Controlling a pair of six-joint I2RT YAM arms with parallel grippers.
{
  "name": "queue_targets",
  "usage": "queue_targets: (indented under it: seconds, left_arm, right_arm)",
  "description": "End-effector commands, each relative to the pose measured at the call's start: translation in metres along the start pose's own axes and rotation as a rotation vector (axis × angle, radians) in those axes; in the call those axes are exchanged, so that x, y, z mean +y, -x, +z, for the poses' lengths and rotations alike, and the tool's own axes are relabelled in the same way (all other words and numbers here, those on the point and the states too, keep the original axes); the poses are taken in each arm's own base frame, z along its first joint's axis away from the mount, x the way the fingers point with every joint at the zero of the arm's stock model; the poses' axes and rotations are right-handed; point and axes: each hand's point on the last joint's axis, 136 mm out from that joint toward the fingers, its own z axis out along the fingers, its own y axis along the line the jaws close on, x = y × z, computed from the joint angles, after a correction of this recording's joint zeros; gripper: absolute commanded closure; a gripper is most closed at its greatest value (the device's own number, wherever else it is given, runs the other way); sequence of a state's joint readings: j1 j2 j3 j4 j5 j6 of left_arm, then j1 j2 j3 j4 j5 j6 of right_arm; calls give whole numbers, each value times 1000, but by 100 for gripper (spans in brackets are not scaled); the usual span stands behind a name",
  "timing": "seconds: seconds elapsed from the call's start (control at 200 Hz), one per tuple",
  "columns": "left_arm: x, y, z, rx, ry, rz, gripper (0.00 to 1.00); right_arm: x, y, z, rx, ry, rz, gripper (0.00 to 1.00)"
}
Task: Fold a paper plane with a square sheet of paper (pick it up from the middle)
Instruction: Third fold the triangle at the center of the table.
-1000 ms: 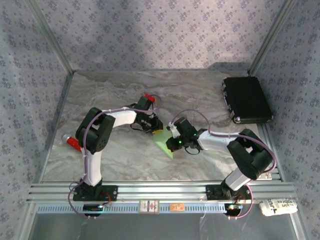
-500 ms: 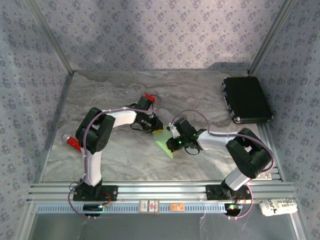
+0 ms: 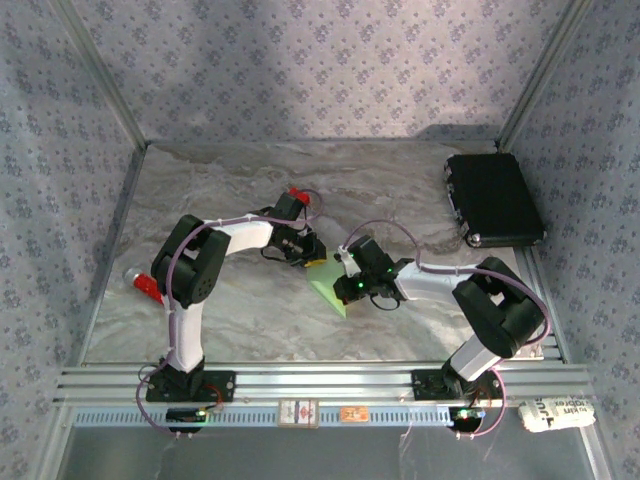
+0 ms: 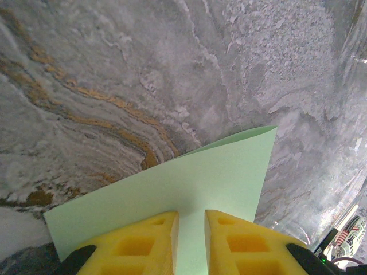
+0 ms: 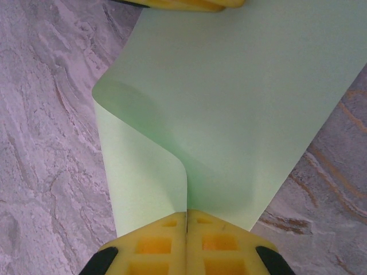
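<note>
A marbled counter [image 3: 250, 320] seen from above carries one square sheet of paper [image 3: 328, 290], pale green, near its centre, with two robot arms meeting over it. There is one black case [image 3: 492, 198] at 2 o'clock, one small red block [image 3: 297, 193] just past the left arm's wrist at 12 o'clock, and one red-capped object [image 3: 146, 284] at the 9 o'clock edge, partly hidden behind the left arm. The sheet's long axis runs from 11 o'clock to 5 o'clock, with a pointed corner aimed at 5 o'clock toward the arm bases; its far end is covered by both wrists. The left gripper [image 3: 312, 257] rests its yellow fingertips on the sheet's far edge, jaws a narrow slit apart, with green showing through the gap. The right gripper [image 3: 347, 282] is clamped on the sheet, one side of which curls up from the counter into the closed fingers. The underside of that curl is in shadow.
</note>
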State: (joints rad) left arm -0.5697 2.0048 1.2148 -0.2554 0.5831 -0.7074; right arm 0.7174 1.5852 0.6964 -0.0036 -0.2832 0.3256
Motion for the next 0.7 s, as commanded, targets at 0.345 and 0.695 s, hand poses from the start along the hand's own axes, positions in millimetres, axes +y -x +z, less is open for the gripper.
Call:
queue_targets:
  seconds: [0.345,0.695]
  left_arm:
    - [15,-10,7,36,45,-32,80]
    - [2,-1,2,27,31,4,79]
  right_arm:
    - [-10,-13,8,39,-28,24,97]
    - [-13,-17,11,50,-36,35,97]
